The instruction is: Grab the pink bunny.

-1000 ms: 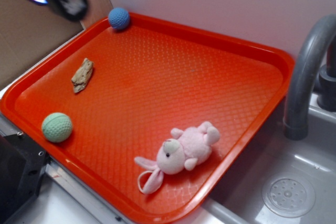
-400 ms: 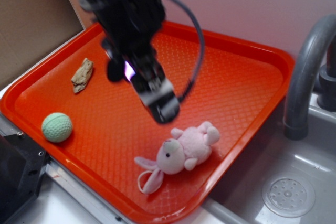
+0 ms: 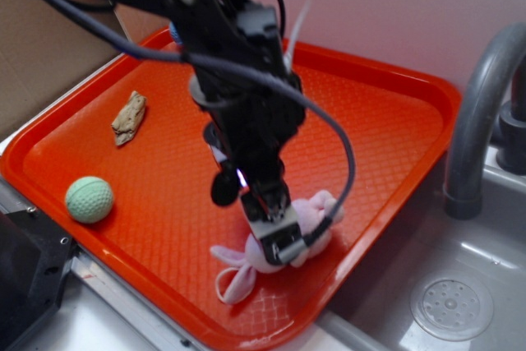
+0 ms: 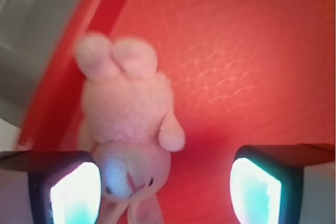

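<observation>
Gripper [image 3: 278, 244] down low over the tray [image 3: 386, 121], near its right-hand front edge. Jaws spread wide in the wrist view: one finger [image 4: 73, 192] at lower left of that view, the other at lower right, bare tray floor between them on the right side. Nothing clamped.

Bunny [image 3: 306, 218] lies on the tray directly under the gripper, close to the front-right rim. Exterior view: gripper body covers its head; pink body and feet show behind it, one long ear [image 3: 238, 281] trailing out toward the front edge. Wrist view: bunny [image 4: 128, 114] sits off-centre, toward the left finger, head nearest the camera, feet pointing away toward the rim. Its head overlaps the left finger's inner edge; contact cannot be told through the blur. Right finger well apart from it.

Arm [image 3: 234, 96] reaches in from the far-left corner, black, with cable looping down its right side.

Green ball [image 3: 89, 200] near the tray's left front edge. Small brown scrap [image 3: 129, 117] near the left rim, farther back. Blue ball mostly hidden behind the arm at the far-left corner.

Right of the tray: grey faucet [image 3: 481, 113] and sink [image 3: 452, 306].
</observation>
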Controlling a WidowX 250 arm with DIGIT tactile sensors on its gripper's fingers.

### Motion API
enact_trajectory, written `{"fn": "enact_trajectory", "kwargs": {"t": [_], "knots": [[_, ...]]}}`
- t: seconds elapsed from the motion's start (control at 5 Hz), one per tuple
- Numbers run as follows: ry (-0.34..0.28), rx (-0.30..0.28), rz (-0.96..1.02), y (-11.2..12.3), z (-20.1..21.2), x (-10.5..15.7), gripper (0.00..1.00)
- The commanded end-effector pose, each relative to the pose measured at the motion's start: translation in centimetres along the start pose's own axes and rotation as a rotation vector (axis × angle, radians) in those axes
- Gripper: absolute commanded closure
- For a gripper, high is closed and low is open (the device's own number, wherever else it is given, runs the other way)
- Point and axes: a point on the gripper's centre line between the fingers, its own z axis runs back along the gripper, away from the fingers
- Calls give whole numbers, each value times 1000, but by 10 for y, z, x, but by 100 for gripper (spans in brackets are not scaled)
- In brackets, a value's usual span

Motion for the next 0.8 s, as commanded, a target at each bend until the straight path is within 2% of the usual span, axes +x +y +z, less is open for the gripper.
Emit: {"fn": "enact_trajectory", "kwargs": {"t": [0.0, 0.2, 0.4, 0.6], "knots": [[28, 6, -81, -15, -22, -9, 0], [40, 9, -86, -16, -28, -10, 0], [40, 11, -64, -14, -27, -11, 63], [38, 33, -50, -12, -28, -10, 100]]}}
